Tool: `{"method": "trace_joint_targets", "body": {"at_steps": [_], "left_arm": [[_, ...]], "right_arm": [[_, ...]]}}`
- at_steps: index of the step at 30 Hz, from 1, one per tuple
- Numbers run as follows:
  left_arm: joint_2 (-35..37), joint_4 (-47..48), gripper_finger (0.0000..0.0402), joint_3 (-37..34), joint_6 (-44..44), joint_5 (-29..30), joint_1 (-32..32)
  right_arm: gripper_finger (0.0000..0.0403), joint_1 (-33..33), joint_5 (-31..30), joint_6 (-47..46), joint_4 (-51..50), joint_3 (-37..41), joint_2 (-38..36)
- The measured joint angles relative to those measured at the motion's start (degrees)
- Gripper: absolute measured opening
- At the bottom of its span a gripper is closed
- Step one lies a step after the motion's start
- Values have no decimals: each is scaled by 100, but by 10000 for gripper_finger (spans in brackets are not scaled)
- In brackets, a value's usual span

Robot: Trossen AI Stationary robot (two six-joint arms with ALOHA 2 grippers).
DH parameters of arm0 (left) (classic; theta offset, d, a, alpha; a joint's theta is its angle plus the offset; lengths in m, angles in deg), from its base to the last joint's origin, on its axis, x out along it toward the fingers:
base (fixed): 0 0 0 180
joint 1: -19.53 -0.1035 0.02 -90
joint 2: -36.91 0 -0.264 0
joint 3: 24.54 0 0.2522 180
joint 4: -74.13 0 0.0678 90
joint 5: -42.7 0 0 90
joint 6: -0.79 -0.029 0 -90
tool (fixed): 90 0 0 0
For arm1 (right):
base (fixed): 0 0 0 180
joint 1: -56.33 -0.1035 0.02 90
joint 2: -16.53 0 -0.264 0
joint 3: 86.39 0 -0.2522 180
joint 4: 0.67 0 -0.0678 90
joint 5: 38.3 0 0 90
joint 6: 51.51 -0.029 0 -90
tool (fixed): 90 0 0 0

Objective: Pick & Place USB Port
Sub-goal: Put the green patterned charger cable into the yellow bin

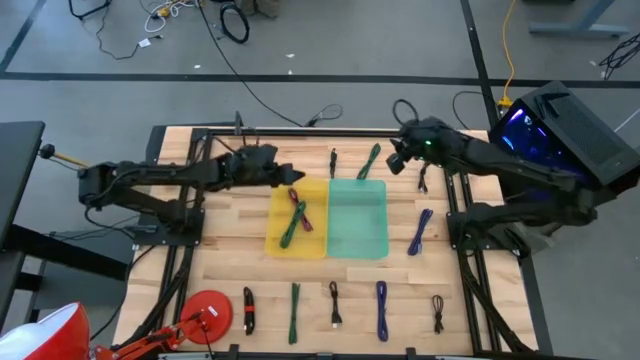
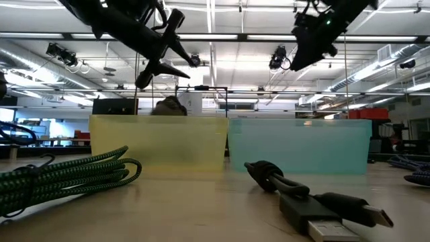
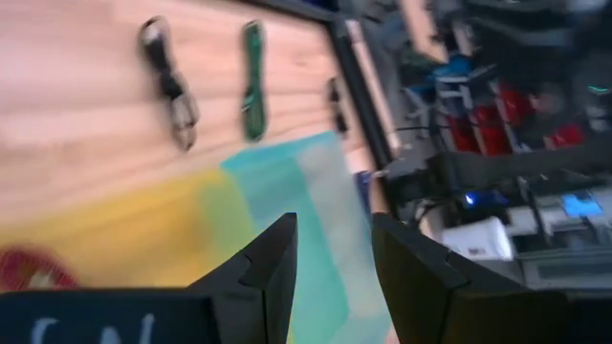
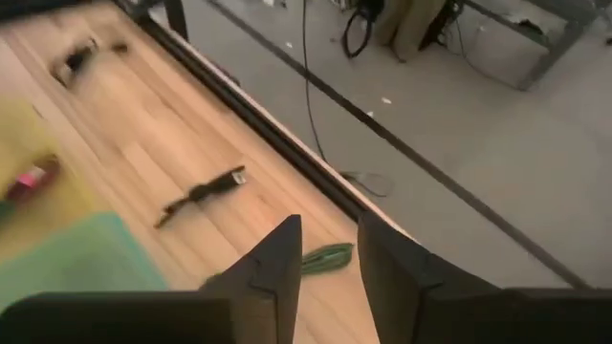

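Yellow bin (image 1: 318,235): translucent, touching the teal bin (image 1: 358,222); holds one green cable (image 1: 291,228) and one red cable (image 1: 299,209), both bundled. No legible markings. Left gripper (image 1: 296,177), right gripper (image 1: 394,164): raised, fingers narrowly parted, empty.

This is a robotics lab or workshop: a wooden worktable (image 1: 230,255) in a black metal frame stands on a grey concrete floor (image 1: 330,50) strewn with loose cables, beneath an open industrial ceiling (image 2: 222,40) of strip lights and ducts, with monitors (image 2: 27,128) and equipment benches behind.
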Motion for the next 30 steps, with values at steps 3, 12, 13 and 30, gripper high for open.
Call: {"method": "trace_joint_targets", "body": {"at_steps": [3,12,13,30], "left_arm": [[0,-279,140,0,-305,-495,-364],[7,-492,140,2,-624,-1975,-1359],[7,-491,140,2,-624,-2069,-1427],[7,-517,140,2,-1168,-3367,-1797]], "right_arm": [[107,22,-5,665,97,-3,440],[107,424,1187,-1750,-499,-373,1421],[107,464,1412,-2029,-484,-373,1500],[228,589,2088,-3717,956,-373,2562]]}}
